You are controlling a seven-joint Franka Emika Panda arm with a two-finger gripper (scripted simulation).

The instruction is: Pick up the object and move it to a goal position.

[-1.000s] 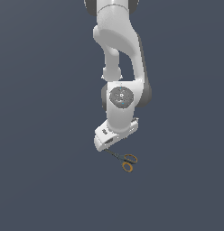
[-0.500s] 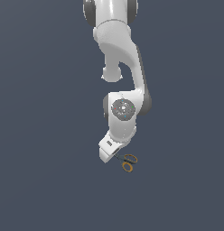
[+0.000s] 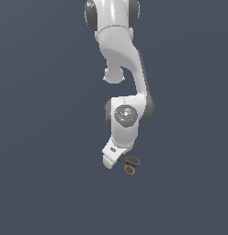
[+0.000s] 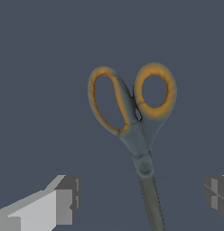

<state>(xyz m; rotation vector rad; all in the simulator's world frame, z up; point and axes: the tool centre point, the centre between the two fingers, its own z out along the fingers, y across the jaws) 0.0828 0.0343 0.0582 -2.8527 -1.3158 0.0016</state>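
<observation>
Orange-looped, dark-bladed small scissors [image 4: 140,131] lie between our wide-spread end effector [image 4: 143,198]; we judge them light, stiff, slippery, best pinched across the blades.

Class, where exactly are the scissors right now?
In the exterior view the scissors lie on the dark floor just right of the lowered gripper; the wrist view shows their blades between its open fingers.

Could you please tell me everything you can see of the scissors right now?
The scissors are a small pair with two orange-yellow loop handles, one longer and narrower than the other, on grey shanks that meet at a round pivot. The thin dark blades are closed together and run out of the wrist view. They lie flat on the plain dark surface. In the exterior view the handles show just beside the gripper, whose fingers stand apart on either side of the blades without touching them.
</observation>
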